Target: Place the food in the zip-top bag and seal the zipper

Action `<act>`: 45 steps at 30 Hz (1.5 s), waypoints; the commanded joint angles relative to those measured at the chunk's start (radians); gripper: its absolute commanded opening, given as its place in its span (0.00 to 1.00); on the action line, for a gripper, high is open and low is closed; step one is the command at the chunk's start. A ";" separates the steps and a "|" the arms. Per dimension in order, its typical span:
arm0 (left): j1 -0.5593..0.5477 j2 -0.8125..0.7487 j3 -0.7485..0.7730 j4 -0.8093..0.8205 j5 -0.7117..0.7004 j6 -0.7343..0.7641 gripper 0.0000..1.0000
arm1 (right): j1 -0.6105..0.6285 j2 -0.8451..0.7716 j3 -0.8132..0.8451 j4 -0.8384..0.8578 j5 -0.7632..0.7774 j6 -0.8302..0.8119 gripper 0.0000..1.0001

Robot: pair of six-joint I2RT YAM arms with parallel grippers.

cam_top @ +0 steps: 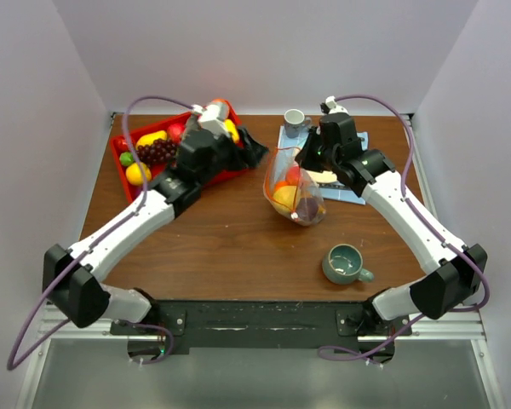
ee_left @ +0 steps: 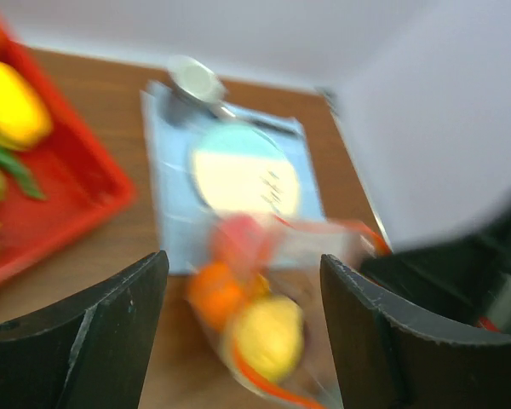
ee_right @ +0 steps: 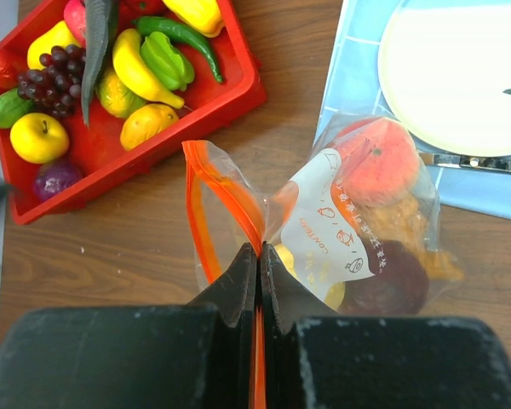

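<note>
The clear zip-top bag (cam_top: 294, 192) stands mid-table with a peach (ee_right: 379, 162), a yellow piece and a dark purple piece inside. Its orange zipper (ee_right: 221, 183) gapes open in a loop. My right gripper (ee_right: 259, 256) is shut on the zipper strip at the bag's mouth (cam_top: 304, 164). My left gripper (cam_top: 251, 146) hovers between the tray and the bag, open and empty. Its blurred wrist view shows the bag (ee_left: 264, 332) beyond the gap between its fingers (ee_left: 111, 332). More food, including grapes (ee_right: 55, 64), a lemon (ee_right: 38, 136) and a banana, lies in the red tray (cam_top: 119, 162).
A blue placemat (ee_right: 358, 68) carrying a white plate (ee_right: 460, 77) lies right behind the bag. A white cup (cam_top: 295, 119) stands at the back. A green mug (cam_top: 345, 264) sits near the front right. White walls close in the table on three sides.
</note>
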 commanded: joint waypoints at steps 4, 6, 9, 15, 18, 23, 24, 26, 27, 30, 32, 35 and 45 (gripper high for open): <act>0.266 0.152 0.149 -0.123 -0.237 0.173 0.72 | 0.001 -0.026 0.025 0.010 0.005 -0.024 0.00; 0.324 0.255 0.249 -0.143 -0.248 0.231 0.70 | 0.001 -0.023 0.024 0.007 -0.011 -0.030 0.00; 0.343 0.416 0.419 -0.205 -0.264 0.317 0.75 | 0.003 -0.011 0.018 0.010 -0.017 -0.036 0.00; 0.352 0.629 0.584 -0.295 -0.345 0.385 0.80 | 0.001 0.018 0.027 0.011 -0.046 -0.051 0.00; 0.352 0.645 0.555 -0.274 -0.312 0.382 0.76 | 0.001 0.023 0.036 0.008 -0.044 -0.057 0.00; 0.350 0.633 0.481 -0.246 -0.259 0.339 0.68 | 0.003 0.030 0.041 0.014 -0.054 -0.057 0.00; 0.350 0.628 0.469 -0.242 -0.264 0.328 0.67 | 0.003 0.032 0.041 0.016 -0.055 -0.057 0.00; 0.349 0.617 0.434 -0.233 -0.268 0.291 0.65 | 0.001 0.029 0.038 0.017 -0.055 -0.057 0.00; 0.346 0.616 0.426 -0.232 -0.285 0.279 0.64 | 0.003 0.029 0.035 0.020 -0.054 -0.056 0.00; 0.338 0.614 0.400 -0.242 -0.352 0.228 0.63 | 0.001 0.029 0.030 0.022 -0.058 -0.054 0.00; 0.337 0.619 0.387 -0.239 -0.373 0.201 0.63 | 0.001 0.026 0.030 0.022 -0.057 -0.056 0.00; 0.332 0.631 0.383 -0.223 -0.393 0.178 0.64 | 0.001 0.029 0.033 0.019 -0.054 -0.059 0.00; 0.309 0.708 0.426 -0.220 -0.422 0.138 0.63 | 0.003 0.030 0.035 0.010 -0.052 -0.067 0.00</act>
